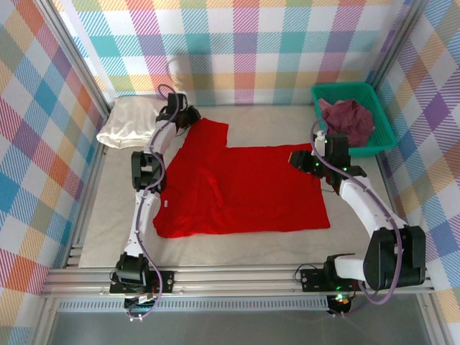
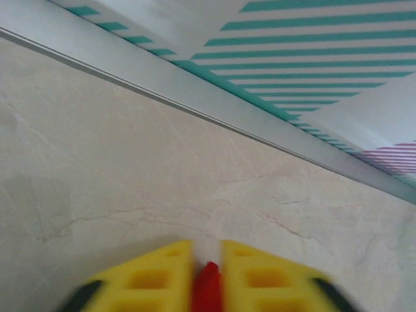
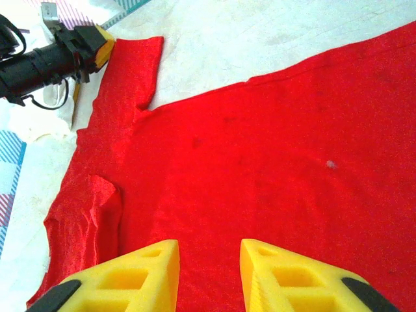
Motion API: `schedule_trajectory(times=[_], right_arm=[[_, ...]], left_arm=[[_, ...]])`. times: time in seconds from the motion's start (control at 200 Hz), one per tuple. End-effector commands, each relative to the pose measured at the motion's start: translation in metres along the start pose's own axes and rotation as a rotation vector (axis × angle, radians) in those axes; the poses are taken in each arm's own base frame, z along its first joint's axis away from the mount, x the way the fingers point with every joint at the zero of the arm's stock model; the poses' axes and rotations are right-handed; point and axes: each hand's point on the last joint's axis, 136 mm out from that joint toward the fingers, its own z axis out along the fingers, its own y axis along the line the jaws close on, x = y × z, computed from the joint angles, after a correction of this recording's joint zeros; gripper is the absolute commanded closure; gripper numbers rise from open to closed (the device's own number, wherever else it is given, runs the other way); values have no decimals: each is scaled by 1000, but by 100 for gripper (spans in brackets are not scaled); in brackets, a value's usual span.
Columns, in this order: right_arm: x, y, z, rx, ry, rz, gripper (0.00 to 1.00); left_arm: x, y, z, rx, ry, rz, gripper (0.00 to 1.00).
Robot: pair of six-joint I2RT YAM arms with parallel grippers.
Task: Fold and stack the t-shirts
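From above, the red t-shirt (image 1: 244, 190) lies spread flat over the middle of the pale counter (image 1: 237, 248), one short sleeve reaching to the far left. The left gripper (image 1: 188, 115) sits right on that sleeve's tip. The right gripper (image 1: 300, 159) is at the shirt's right edge. A cream-white t-shirt (image 1: 129, 122) rests as a soft, rounded bundle in the far left corner. The maroon t-shirt (image 1: 348, 118) is crumpled inside the green mesh basket (image 1: 343, 87), far right.

On the left wrist, the yellow ridged fingers (image 2: 156, 279) are still slightly apart, closing on a thin sliver of red cloth. Beyond them is matte, faintly veined counter, then a brushed metal rail (image 2: 195, 94) below the plaid wall.

On the right wrist, the yellow fingers (image 3: 130, 279) stand parted, with smooth red fabric showing in the gap and nothing visibly gripped. The shirt stretches away, lightly creased. Its near left sleeve is rumpled inward, and the far one is being nipped at its corner by the other arm.
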Motion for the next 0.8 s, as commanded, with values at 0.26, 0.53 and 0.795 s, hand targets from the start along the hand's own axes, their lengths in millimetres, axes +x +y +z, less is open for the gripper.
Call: schedule_trajectory(times=[0.26,0.53,0.795], right_arm=[[-1,-8,20,31,74,-1,70],[-16,-33,54,163,157,38,70],[-33,-85,87,431,228,64,69]], left_arm=[[-8,-28,-17,43,5,56,100],[-65,-87,-73,136,-142,145,100],[-69,-115,-99,151,-148,223,100]])
